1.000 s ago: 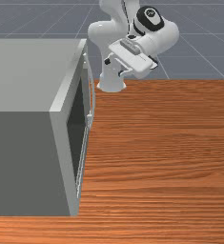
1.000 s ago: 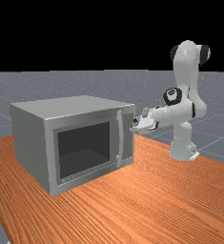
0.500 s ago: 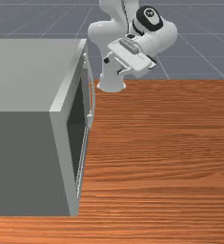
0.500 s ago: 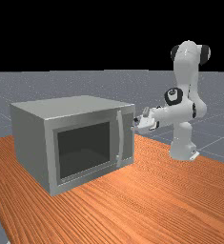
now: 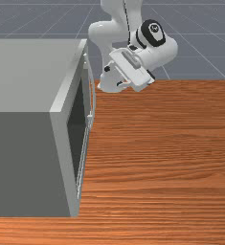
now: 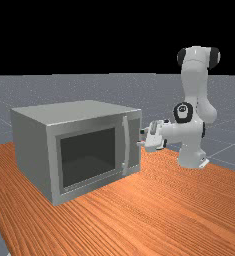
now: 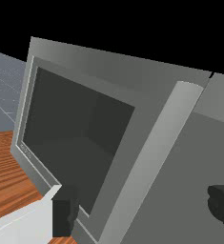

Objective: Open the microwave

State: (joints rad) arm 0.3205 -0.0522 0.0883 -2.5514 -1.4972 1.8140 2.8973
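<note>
Microwave (image 6: 31,150) on table (image 6: 139,210), at far view's left. Door (image 6: 84,129) shut, handle (image 6: 127,145) upright on its front. Behind window (image 7: 75,109), dim cavity (contents too dark to tell). Arm (image 6: 194,80) bent, reaching from far view's right. Gripper (image 6: 141,138) open, roughly level, fingers wide apart, pointing toward microwave's front, near handle.

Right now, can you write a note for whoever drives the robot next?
End effector: open, holding nothing, near the handle. The wrist view shows the handle between its two spread fingers.
Microwave: on the table, toward the far view's left.
Done: the end effector is near the handle; the door is shut.
Left: grip the handle, then pull the door open.
</note>
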